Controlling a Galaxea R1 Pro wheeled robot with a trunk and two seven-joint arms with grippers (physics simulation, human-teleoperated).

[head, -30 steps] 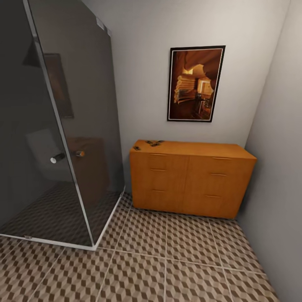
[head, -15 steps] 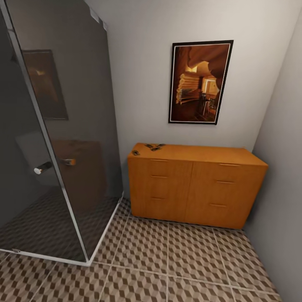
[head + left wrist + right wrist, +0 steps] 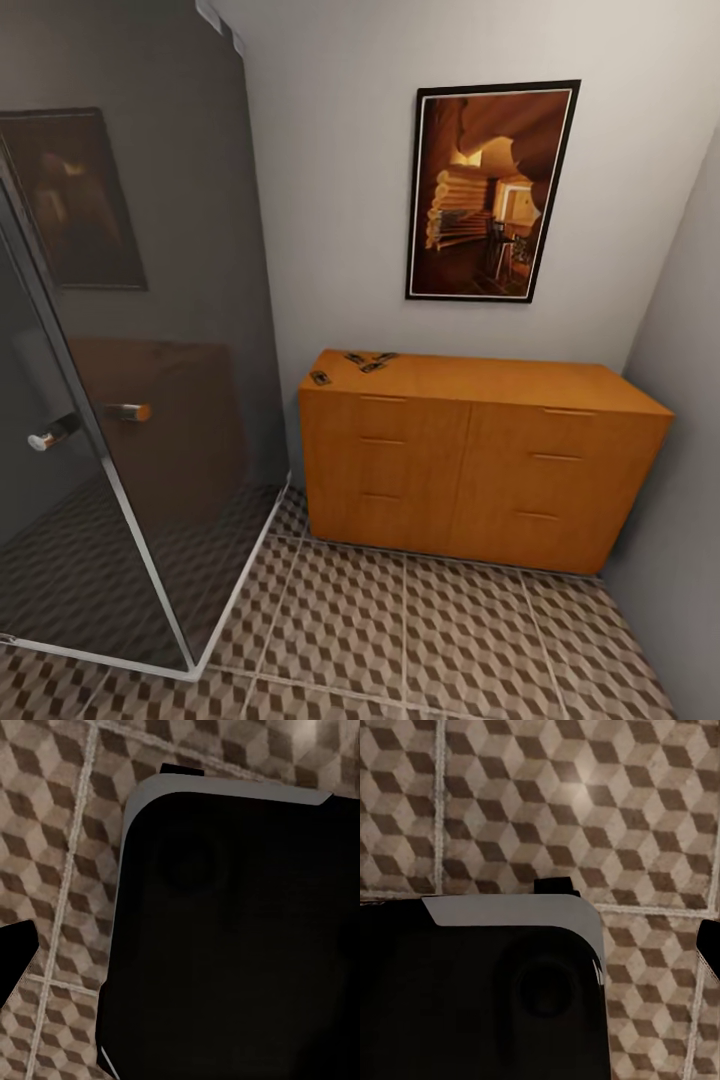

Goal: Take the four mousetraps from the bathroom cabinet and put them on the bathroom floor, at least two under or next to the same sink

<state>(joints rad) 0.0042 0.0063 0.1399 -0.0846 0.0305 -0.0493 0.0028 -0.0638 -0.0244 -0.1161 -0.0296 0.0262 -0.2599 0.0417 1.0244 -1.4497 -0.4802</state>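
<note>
The orange-brown cabinet (image 3: 470,470) stands against the far wall in the head view, all drawers shut. The mousetraps lie on its top at the left end: one tiny dark plate (image 3: 320,377) near the front corner, and a small cluster (image 3: 368,361) a little further back. The cube-patterned bathroom floor (image 3: 400,640) stretches in front of it. The bathroom sink is out of view. In each wrist view a dark finger tip shows at the picture's edge, left (image 3: 15,956) and right (image 3: 711,949), above floor tiles. Nothing shows between the fingers.
A dark glass shower enclosure (image 3: 150,400) with a chrome door handle (image 3: 55,432) fills the left side, its corner reaching toward the cabinet. A framed picture (image 3: 490,190) hangs above the cabinet. A grey wall (image 3: 690,450) closes the right side. My black body (image 3: 240,945) blocks much of both wrist views.
The whole head view has shifted: the cabinet and picture look larger and closer, the shower glass slid left. The camera moved forward; the mousetraps stayed put on the cabinet.
</note>
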